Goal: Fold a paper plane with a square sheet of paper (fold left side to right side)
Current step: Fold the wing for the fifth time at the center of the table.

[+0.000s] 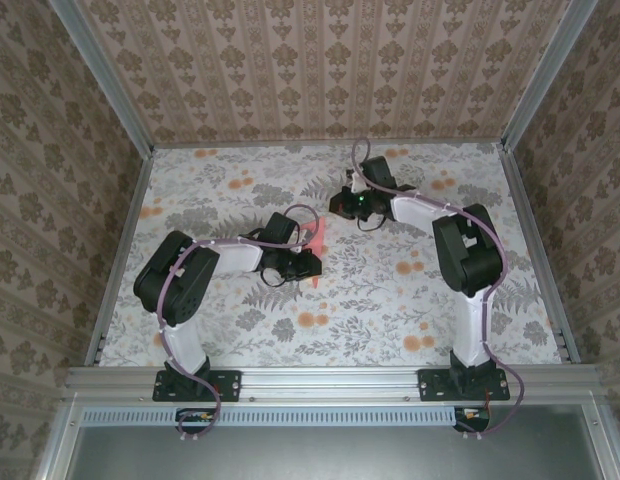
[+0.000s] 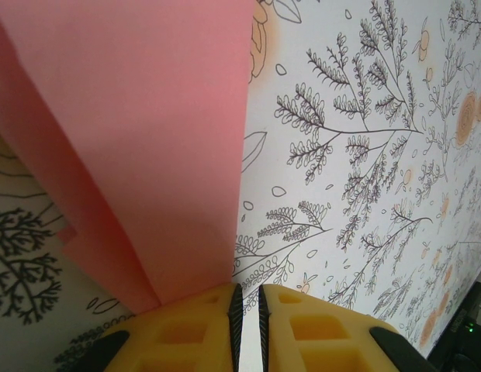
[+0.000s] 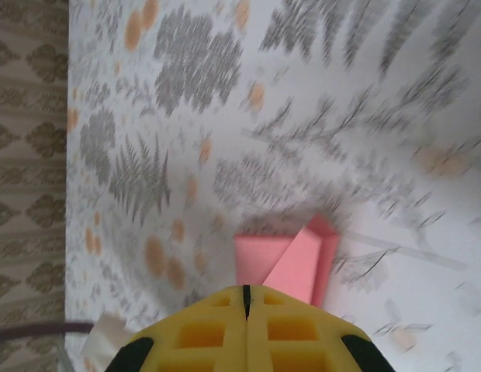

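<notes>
At the left of the top view, the left arm (image 1: 185, 285) is reaching out from its base and bending inward across the floral-printed surface (image 1: 410, 300), bringing the left tool (image 1: 308, 265) to about the middle of it. In the left wrist view this tool (image 2: 247, 310) is showing its yellow fingers (image 2: 186, 333) drawn nearly together, with a narrow dark slit between them. The pink paper (image 2: 147, 139) is running down to the tip of the finger on the left of that view. Several folded layers are stepping out along its left edge, and its long right edge is lying straight against the printed ferns. Whether the sheet is being pinched or merely touched there, I cannot tell. From above, the paper (image 1: 317, 243) is sitting just beside that tool's tip, near the centre of the surface. Further right and a little farther back, the right tool (image 1: 337, 205) is hovering apart from the paper. In the right wrist view the right tool (image 3: 246, 298) is showing its yellow fingers pressed together with nothing between them, and the paper (image 3: 260, 260) is lying just beyond their tips with one triangular flap standing up. The right arm (image 1: 468, 260) is rising from its base at the right.
</notes>
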`<state>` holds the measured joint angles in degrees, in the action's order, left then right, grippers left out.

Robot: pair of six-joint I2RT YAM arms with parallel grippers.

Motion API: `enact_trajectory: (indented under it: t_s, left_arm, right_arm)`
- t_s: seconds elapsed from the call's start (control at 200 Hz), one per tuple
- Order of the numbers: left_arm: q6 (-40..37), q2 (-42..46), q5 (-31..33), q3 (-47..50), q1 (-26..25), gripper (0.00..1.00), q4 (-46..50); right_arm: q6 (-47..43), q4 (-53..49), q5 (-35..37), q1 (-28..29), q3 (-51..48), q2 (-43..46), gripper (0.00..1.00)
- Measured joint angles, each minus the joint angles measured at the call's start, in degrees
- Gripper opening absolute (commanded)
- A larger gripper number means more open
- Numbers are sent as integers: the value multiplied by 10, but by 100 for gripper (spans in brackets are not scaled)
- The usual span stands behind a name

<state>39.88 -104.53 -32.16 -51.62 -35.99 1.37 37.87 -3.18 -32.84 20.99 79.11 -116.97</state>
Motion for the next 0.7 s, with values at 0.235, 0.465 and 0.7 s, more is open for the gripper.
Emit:
enact_trajectory:
  t_s: [0.235, 0.465, 0.7]
  left_arm:
    - [1, 0, 1, 0, 0, 18, 2]
    - [0, 3, 1, 0, 0, 19, 6]
    - [-3, 19, 8, 0, 0, 22, 30]
  right_arm:
    - [45, 33, -26, 51, -50, -12, 0]
    - [59, 28, -25, 54, -45, -49, 0]
    - [57, -6, -18, 54, -30, -62, 0]
